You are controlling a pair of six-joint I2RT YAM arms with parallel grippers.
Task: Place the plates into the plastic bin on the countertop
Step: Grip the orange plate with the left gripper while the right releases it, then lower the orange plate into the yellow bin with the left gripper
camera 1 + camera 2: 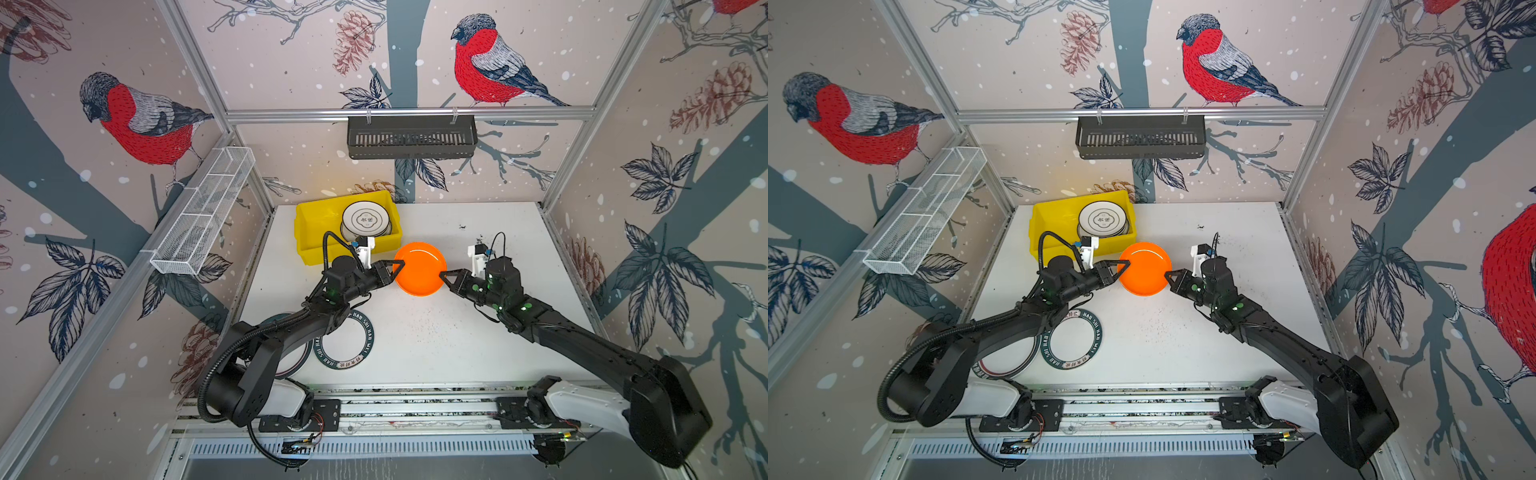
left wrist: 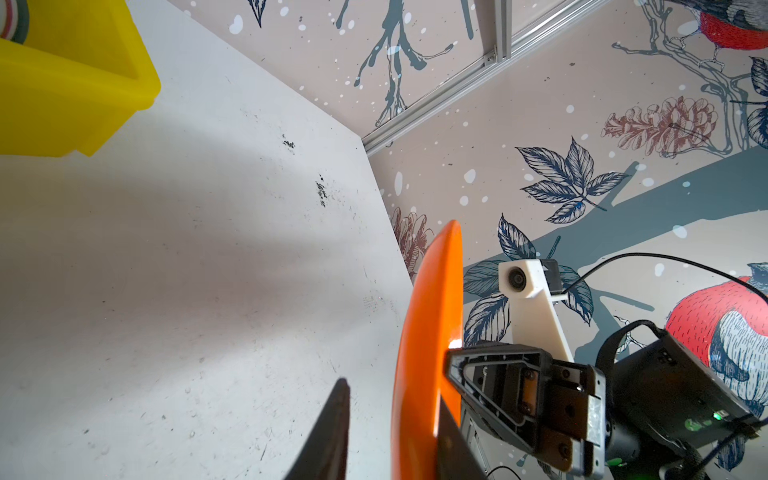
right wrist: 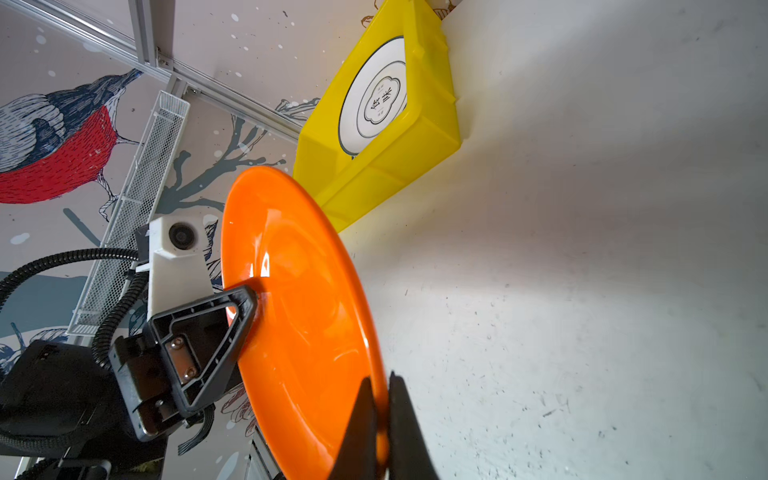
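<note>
An orange plate point(image 1: 419, 269) point(image 1: 1145, 269) hangs above the countertop point(image 1: 457, 332) between both arms. My right gripper point(image 1: 444, 275) point(image 3: 380, 376) is shut on its right rim. My left gripper point(image 1: 398, 266) point(image 2: 392, 392) straddles the opposite rim: one finger lies against the plate point(image 2: 432, 332), the other stands a small gap off it. The yellow plastic bin point(image 1: 316, 232) point(image 3: 395, 166) stands just behind the left gripper. It holds a stack topped by a white plate point(image 1: 365, 218) with dark characters. A green lettered-rim plate point(image 1: 353, 345) and another plate point(image 1: 1005, 365) lie under the left arm.
A black slotted basket point(image 1: 411, 137) hangs on the back rail. A white wire-mesh basket point(image 1: 203, 212) hangs on the left wall. Aluminium rails frame the countertop. Dark specks point(image 1: 478, 241) mark its back right part.
</note>
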